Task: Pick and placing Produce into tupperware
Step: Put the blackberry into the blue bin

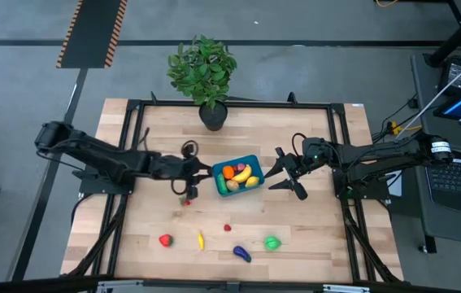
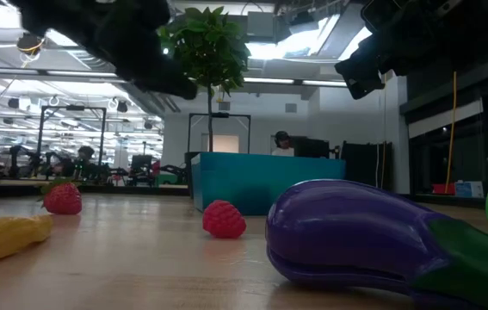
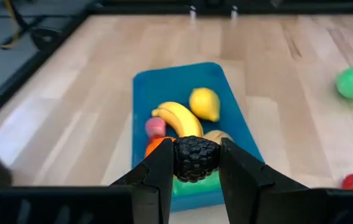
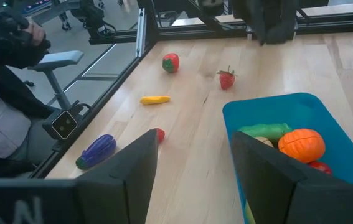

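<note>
My left end effector (image 3: pixel 196 163) pinches a dark berry (image 3: pixel 195 158) just beside the blue container (image 3: pixel 164 84). My right end effector (image 4: pixel 192 171) is spread empty at the container's other side.

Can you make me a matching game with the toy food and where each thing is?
Things:
1. blackberry
2. banana
3. eggplant
4. potted plant

Places:
A. lying on the bare wooden table near its front edge
B. pinched between the left gripper's fingers
C. standing at the back of the table
D. inside the blue tupperware

Pairs: 1-B, 2-D, 3-A, 4-C
</note>
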Available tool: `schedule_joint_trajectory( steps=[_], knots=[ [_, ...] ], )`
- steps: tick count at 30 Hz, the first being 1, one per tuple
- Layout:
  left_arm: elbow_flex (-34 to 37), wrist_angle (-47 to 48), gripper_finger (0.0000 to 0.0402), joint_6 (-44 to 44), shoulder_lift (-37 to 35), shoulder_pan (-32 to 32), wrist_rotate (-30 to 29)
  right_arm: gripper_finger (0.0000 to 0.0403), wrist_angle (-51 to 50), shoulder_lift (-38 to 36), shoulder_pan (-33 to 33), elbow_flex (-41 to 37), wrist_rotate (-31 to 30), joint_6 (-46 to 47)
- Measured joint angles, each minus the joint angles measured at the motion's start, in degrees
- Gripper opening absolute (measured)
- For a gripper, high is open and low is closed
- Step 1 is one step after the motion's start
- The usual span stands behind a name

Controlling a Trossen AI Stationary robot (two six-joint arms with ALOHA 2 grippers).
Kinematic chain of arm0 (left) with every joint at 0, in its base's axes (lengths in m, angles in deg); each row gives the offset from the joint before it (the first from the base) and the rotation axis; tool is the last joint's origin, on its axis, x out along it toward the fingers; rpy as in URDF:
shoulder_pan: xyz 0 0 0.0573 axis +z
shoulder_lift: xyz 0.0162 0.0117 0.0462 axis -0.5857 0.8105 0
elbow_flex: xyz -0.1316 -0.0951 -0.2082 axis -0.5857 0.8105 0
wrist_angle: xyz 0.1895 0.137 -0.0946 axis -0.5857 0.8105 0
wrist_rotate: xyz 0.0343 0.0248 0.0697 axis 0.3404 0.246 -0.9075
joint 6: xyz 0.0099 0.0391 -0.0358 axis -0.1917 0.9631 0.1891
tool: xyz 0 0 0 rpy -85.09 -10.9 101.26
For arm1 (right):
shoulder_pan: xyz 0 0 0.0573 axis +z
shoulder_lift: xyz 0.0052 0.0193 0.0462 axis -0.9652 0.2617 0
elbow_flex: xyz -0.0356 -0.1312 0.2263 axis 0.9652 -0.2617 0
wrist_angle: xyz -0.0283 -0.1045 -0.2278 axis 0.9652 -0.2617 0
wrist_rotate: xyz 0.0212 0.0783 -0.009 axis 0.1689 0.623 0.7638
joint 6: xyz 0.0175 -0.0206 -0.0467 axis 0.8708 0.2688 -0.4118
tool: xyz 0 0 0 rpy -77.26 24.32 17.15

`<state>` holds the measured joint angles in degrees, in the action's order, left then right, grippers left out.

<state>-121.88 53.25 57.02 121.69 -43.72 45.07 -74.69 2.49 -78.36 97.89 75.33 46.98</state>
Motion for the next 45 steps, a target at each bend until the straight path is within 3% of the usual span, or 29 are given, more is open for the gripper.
schedule_joint_trajectory(
  steps=[3, 12, 24, 33, 45],
  knots=[
    [-3.34, 2.63, 0.0094, 1.60, 2.82, 1.87, 3.78, 0.0207, -0.19, 0.00, 0.01, 0.00, 0.00, -0.05],
    [-16.29, 19.14, 0.0094, 5.02, 11.59, 5.09, 7.43, 0.0207, -2.53, 0.00, 0.02, 0.00, 0.00, -0.16],
    [-29.34, 32.15, 0.0094, 6.57, 24.91, 5.40, 6.66, 0.0207, -2.60, 0.00, 0.02, 0.00, 0.00, -0.23],
    [-33.64, 38.92, 0.0094, 7.67, 29.21, 5.80, 2.48, 0.0207, -2.89, 0.00, 0.00, 0.00, 0.00, -0.23],
    [-33.72, 39.09, 0.0094, 7.67, 29.72, 6.68, 2.78, 0.0207, -2.89, 0.00, -0.09, 0.00, 0.00, -0.42]
  ],
)
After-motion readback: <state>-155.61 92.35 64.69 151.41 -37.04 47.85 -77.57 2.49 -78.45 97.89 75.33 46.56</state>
